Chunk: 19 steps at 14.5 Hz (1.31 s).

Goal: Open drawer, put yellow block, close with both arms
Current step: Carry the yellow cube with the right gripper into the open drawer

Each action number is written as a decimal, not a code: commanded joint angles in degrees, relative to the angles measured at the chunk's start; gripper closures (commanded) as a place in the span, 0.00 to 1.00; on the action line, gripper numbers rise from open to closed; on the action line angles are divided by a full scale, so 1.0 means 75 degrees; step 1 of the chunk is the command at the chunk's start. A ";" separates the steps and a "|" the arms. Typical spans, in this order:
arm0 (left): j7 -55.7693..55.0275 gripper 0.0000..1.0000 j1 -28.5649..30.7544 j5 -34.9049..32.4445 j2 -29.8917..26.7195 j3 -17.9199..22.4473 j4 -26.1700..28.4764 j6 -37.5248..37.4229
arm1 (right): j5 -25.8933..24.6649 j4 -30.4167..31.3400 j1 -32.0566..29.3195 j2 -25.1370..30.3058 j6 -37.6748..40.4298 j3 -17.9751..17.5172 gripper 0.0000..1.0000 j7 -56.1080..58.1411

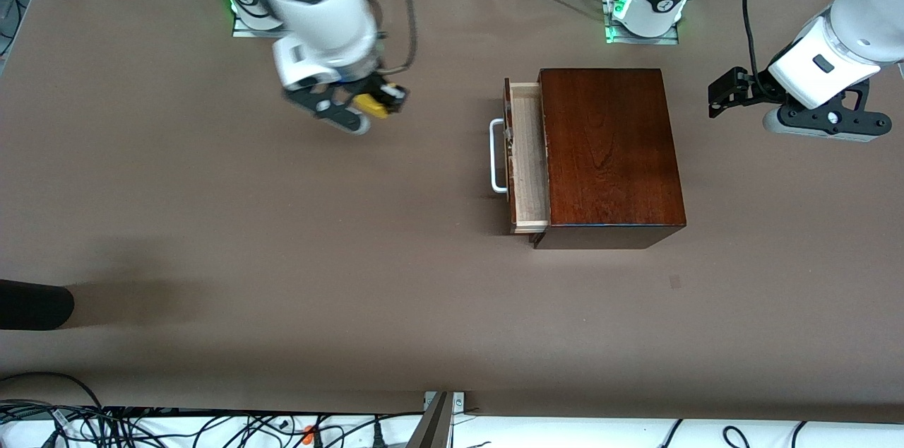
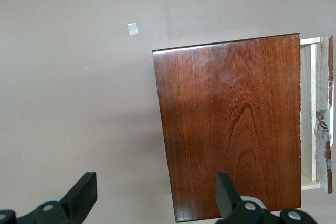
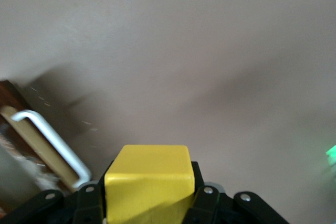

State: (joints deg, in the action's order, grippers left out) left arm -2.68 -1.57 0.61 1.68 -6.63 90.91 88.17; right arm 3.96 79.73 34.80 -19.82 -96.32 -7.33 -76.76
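The drawer [image 1: 528, 155] stood partly open, its inside mostly hidden (only pale wood showed). The right gripper [image 1: 360, 109], over bare table, pinched the yellow block [image 1: 370, 104]. The left gripper [image 2: 152, 195] gaped wide, empty, over the box [image 1: 607, 151].

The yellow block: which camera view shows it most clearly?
The right wrist view shows it best: the yellow block fills the foreground, clamped between the right gripper's fingers. The front view shows it only as a small yellow patch in that gripper above the table. The left wrist view does not show it.
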 commanded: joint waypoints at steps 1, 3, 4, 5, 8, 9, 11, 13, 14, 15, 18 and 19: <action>0.0099 0.00 -0.0013 0.0095 -0.0118 0.0028 0.0078 -0.0025 | 0.0093 -0.1159 0.0551 -0.0905 -0.0235 0.0075 1.00 -0.2413; 0.0099 0.00 -0.0013 0.0095 -0.0118 0.0028 0.0078 -0.0026 | 0.0152 -0.1838 0.0925 -0.1432 -0.0283 0.0075 1.00 -0.3773; 0.0099 0.00 -0.0013 0.0095 -0.0118 0.0028 0.0078 -0.0037 | 0.0199 -0.2178 0.1066 -0.1702 -0.0306 0.0075 1.00 -0.4453; 0.0099 0.00 -0.0013 0.0107 -0.0118 0.0028 0.0078 -0.0037 | 0.0199 -0.2414 0.1218 -0.1902 -0.0399 0.0075 1.00 -0.5110; 0.0099 0.00 -0.0002 0.0107 -0.0118 0.0028 0.0078 -0.0037 | 0.0199 -0.2510 0.1652 -0.2242 -0.1089 0.0086 1.00 -0.6530; 0.0099 0.00 -0.0002 0.0107 -0.0118 0.0028 0.0078 -0.0037 | 0.0187 -0.2510 0.1781 -0.2359 -0.1347 0.0086 1.00 -0.6963; 0.0100 0.00 -0.0002 0.0107 -0.0118 0.0028 0.0078 -0.0037 | 0.0187 -0.2580 0.1899 -0.2652 -0.1757 0.0075 1.00 -0.7750; 0.0099 0.00 -0.0002 0.0107 -0.0118 0.0028 0.0078 -0.0037 | 0.0187 -0.2732 0.2016 -0.2980 -0.1935 0.0075 1.00 -0.8185; 0.0099 0.00 -0.0002 0.0107 -0.0118 0.0028 0.0078 -0.0037 | 0.0199 -0.2779 0.2040 -0.3109 -0.2051 0.0075 1.00 -0.8279; 0.0099 0.00 -0.0002 0.0107 -0.0118 0.0028 0.0078 -0.0037 | 0.0187 -0.2779 0.2040 -0.3203 -0.2168 0.0075 1.00 -0.8489; 0.0099 0.00 -0.0001 0.0107 -0.0118 0.0028 0.0078 -0.0049 | 0.0199 -0.2779 0.2040 -0.3473 -0.2473 0.0086 1.00 -0.8818; 0.0111 0.00 -0.0002 0.0107 -0.0118 0.0028 0.0078 -0.0061 | 0.0199 -0.2779 0.2040 -0.3509 -0.2532 0.0086 1.00 -0.8866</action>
State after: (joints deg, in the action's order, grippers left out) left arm -2.68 -1.58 0.61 1.68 -6.63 90.92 88.12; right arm 4.67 61.59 49.52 -44.39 -114.84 -7.17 -141.04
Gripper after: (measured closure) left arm 0.000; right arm 0.445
